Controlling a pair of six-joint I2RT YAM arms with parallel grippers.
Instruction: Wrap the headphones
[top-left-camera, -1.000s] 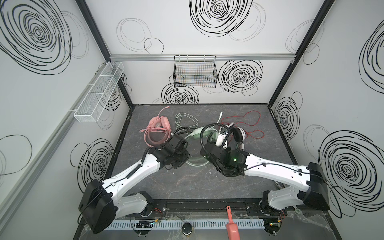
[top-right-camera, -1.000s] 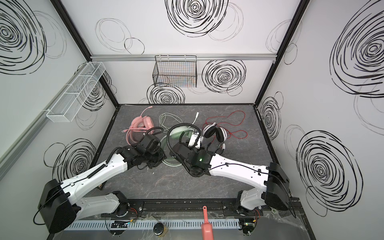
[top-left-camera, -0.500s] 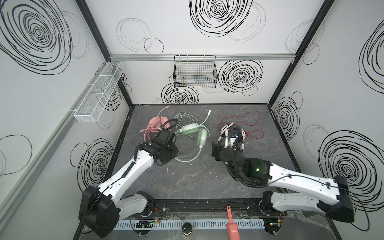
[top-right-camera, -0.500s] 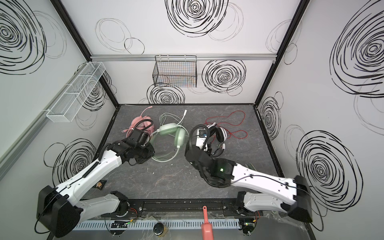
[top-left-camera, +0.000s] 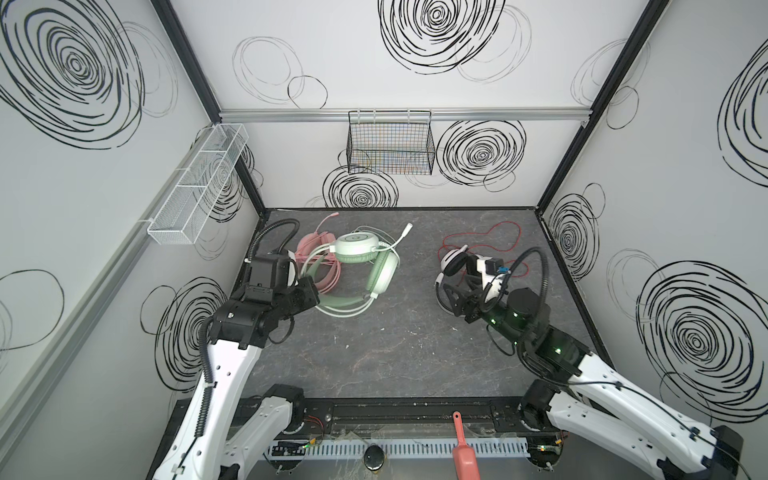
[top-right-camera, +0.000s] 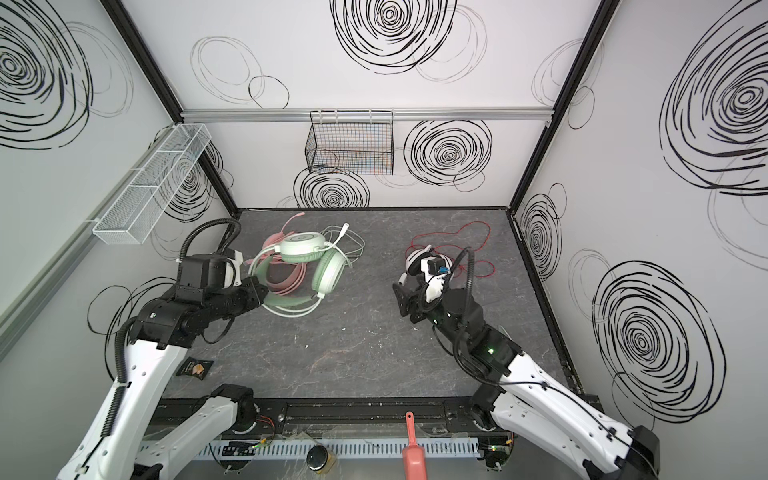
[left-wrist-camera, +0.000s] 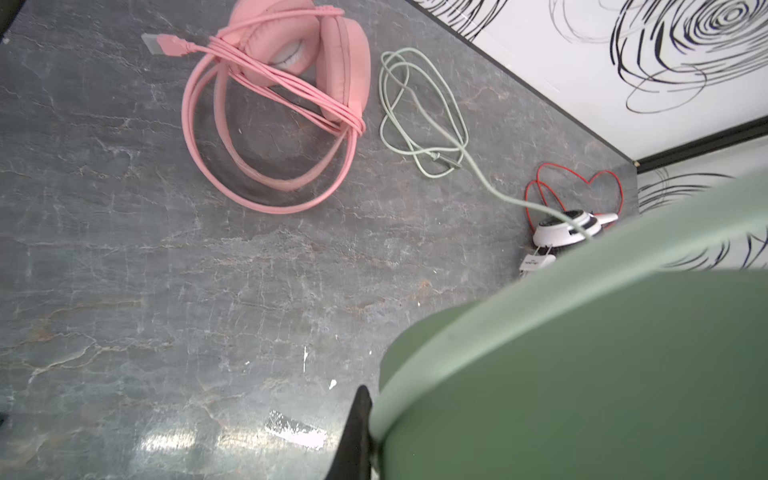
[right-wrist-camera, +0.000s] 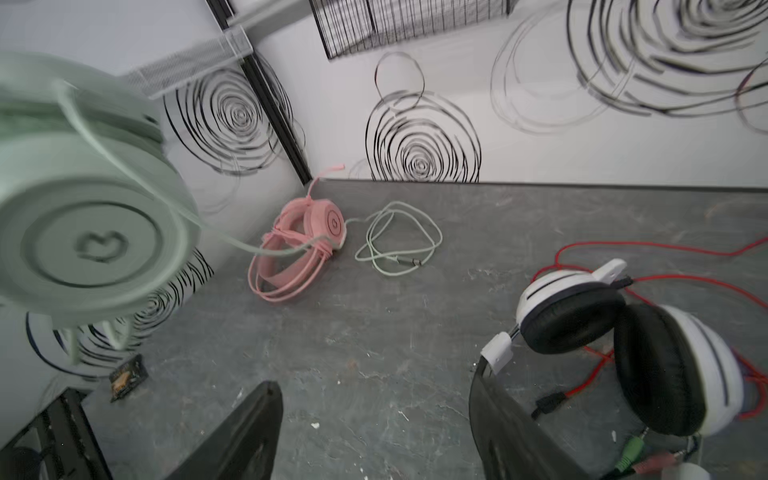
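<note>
Green headset (top-left-camera: 357, 247), 1 of 3, hangs off the table centre-left in a top view, left gripper (top-left-camera: 309, 287) clamped on its band. Right gripper (top-left-camera: 455, 299) open and empty, beside white headset (top-left-camera: 452, 261). Risk: trailing green cable (left-wrist-camera: 484, 179) snags pink headset (left-wrist-camera: 340, 54) and drags it.

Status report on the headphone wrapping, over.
Left end effector shut on mint-green plastic headset, aloft. Right end effector open beside white-and-black headset. Pale green cable loose.

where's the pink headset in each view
In a top view: pink headset back left, partly hidden by the mint headset.
In a top view: same spot.
Left wrist: at the top edge, partly cut off, cable wrapped round it.
Right wrist: small, far off.
Shared landmark: white-and-black headset.
</note>
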